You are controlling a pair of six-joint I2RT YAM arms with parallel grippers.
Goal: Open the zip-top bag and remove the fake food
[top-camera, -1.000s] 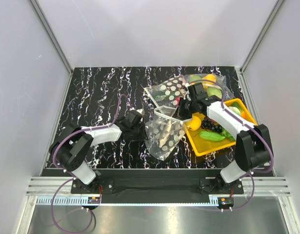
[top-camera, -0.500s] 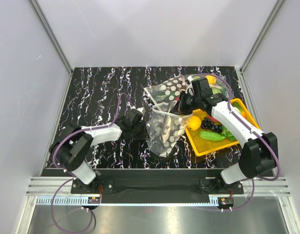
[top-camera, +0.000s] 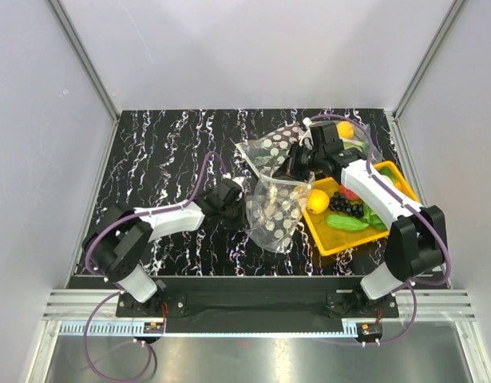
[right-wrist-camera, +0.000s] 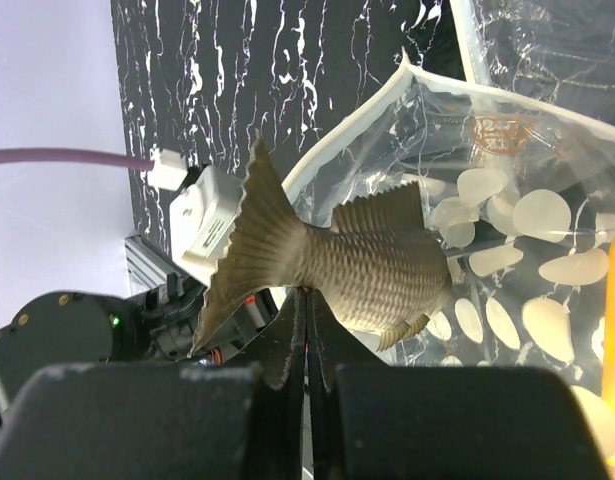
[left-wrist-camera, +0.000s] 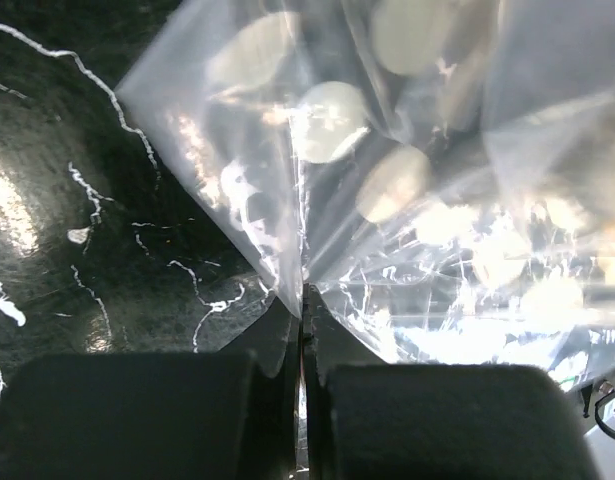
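The zip-top bag point(top-camera: 275, 209), clear with white dots, stands crumpled mid-table. My left gripper point(top-camera: 243, 209) is shut on its left edge. In the left wrist view the plastic point(left-wrist-camera: 387, 180) runs into the closed left gripper point(left-wrist-camera: 303, 300). My right gripper point(top-camera: 293, 166) is above the bag's mouth, shut on the silver-grey fish point(right-wrist-camera: 357, 260). Its closed jaws point(right-wrist-camera: 305, 295) pinch the base of the fish's tail. The fish's tail is outside the zip strip point(right-wrist-camera: 372, 120) and its head lies against the dotted plastic. A yellow lemon point(top-camera: 318, 199) lies at the tray's left edge.
A yellow tray point(top-camera: 393, 171) at the right holds black grapes point(top-camera: 345, 205), a cucumber point(top-camera: 346, 223) and other green pieces. A dark bag with large dots point(top-camera: 279, 145) and a clear bag of fruit point(top-camera: 345, 134) lie behind. Walls enclose the table.
My right gripper has drawn back and up with the fish, which is still partly inside the bag. My left gripper has moved right against the bag, and the bag has shifted with it.
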